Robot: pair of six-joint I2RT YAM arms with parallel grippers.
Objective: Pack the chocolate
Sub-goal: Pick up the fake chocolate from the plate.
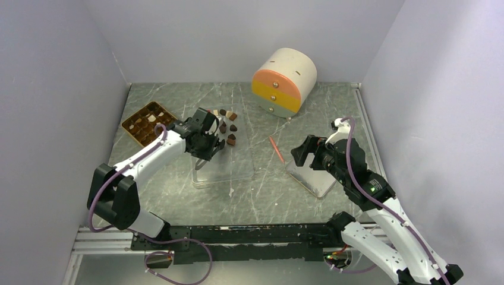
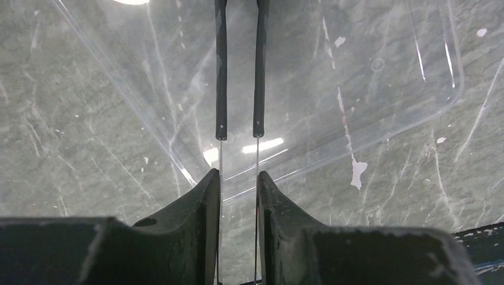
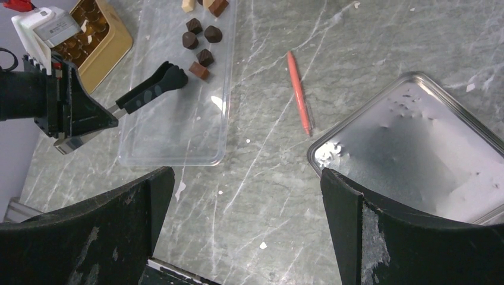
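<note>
Early-ish: some tray (image 3: 116,50) cells look filled, most chocolate (image 3: 190,40) loose on clear lid (image 3: 178,130). Left gripper (image 2: 239,178) clamps tongs (image 2: 221,89), tips holding a chocolate. Right gripper (image 3: 245,178) gaping, idle.

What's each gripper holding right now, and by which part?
Left gripper holds the tongs by their thin metal back end. Right gripper is open, holding nothing.

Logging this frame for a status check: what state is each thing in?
left gripper: shut on tongs
tongs: tips closed on a chocolate
right gripper: open, empty
chocolate: loose on clear tray
compartment tray: some cells filled
metal tin: empty
drawer unit: all shut
</note>
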